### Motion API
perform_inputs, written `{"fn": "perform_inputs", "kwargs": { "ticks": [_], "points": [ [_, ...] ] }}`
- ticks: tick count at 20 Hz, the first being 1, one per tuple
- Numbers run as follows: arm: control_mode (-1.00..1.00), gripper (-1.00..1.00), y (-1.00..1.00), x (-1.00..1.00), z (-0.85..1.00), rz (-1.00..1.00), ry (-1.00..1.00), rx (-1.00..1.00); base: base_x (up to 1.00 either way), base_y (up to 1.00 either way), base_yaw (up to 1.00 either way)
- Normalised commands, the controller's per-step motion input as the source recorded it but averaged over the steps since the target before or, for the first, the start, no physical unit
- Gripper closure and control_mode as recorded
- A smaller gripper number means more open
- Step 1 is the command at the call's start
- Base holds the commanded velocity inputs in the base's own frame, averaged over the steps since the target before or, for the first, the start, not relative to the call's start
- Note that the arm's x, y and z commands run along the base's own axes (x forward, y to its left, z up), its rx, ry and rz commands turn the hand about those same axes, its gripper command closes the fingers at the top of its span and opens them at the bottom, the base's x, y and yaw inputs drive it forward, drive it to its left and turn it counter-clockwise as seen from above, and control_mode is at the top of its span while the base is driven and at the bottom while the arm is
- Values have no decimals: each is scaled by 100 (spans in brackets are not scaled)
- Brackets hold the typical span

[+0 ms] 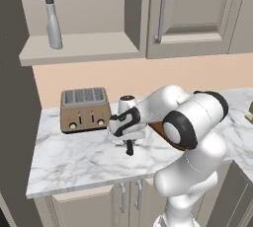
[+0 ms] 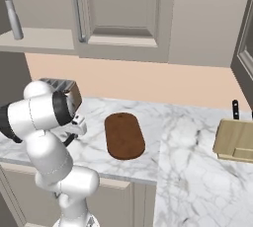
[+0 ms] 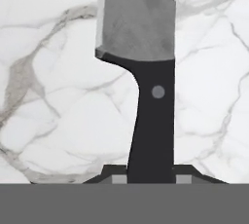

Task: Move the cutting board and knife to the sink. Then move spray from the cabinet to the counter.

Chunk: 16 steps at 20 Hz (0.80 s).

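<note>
the gripper (image 3: 150, 178) is closed on the black handle of the knife (image 3: 146, 72), which lies on the counter (image 1: 74, 162) between the toaster (image 1: 85, 109) and the cutting board (image 2: 124, 135).

On the counter (image 1: 74, 162) the toaster (image 1: 85, 109) sits at the back left, close to the wall. Just right of it and nearer the front edge, the gripper (image 1: 129, 147) is down at the slab. In the hand view the knife (image 3: 146, 72) lies flat on the marble, its handle running in between the two fingertips (image 3: 119, 177). Right of the arm, the cutting board (image 2: 124, 134) lies flat on the counter, reaching towards the front edge. Above, the spray (image 1: 52, 18) stands upright on the left of the cabinet (image 1: 192, 14) niche shelf, closed doors to its right. Far right on the counter rests a wooden block (image 2: 236, 139).
</note>
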Motion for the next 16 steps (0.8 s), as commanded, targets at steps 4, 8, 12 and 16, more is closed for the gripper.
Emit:
{"fn": "perform_inputs", "kwargs": {
  "ticks": [4,8,12,16],
  "points": [
    [-100,100,14,-13,-76,9,11,-5,0,0,0],
    [-100,100,0,-39,-100,14,-9,-16,0,0,0],
    [-100,100,1,-14,-46,2,0,0,0,0,0],
    [-100,100,-4,-24,1,0,1,4,0,0,0]
  ]
}}
